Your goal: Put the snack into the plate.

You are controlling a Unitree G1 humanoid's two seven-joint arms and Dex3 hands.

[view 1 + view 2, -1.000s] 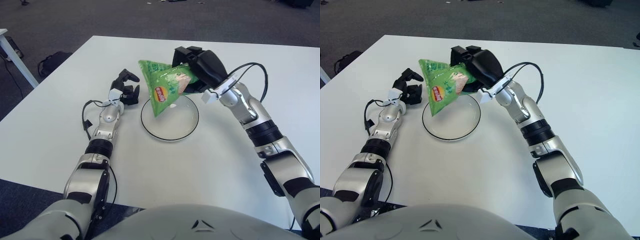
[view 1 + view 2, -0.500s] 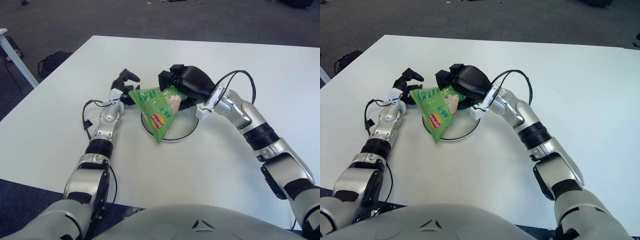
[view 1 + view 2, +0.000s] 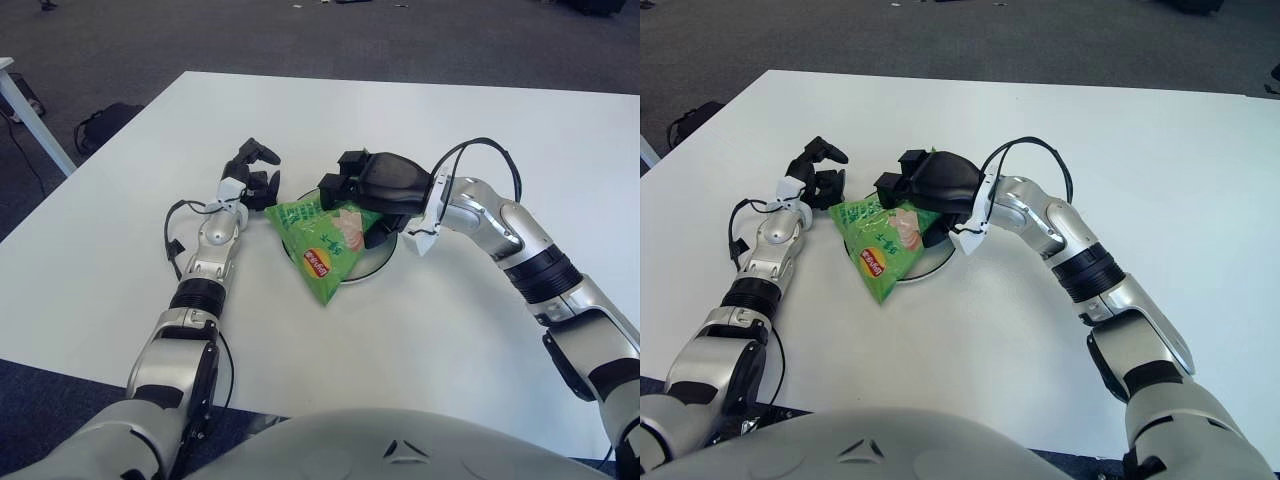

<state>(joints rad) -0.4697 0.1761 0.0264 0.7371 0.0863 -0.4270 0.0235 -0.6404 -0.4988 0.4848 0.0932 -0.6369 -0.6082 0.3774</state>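
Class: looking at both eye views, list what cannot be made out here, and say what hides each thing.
1. Clear glass plate: mostly hidden in both views by the green snack bag and the right hand.
2. Whether the right hand's fingers grip the bag: hidden beneath the hand.
3. Left hand, left of the bag: nothing visibly held.

The plate [image 3: 378, 262] is mostly hidden: the snack [image 3: 320, 238] covers its left and near part, and the right hand [image 3: 375, 186] its far part, so only a sliver of rim shows on the right. The hand's fingers lie over the bag's far part. The print on the bag is too small to read. The right arm runs off the right edge.
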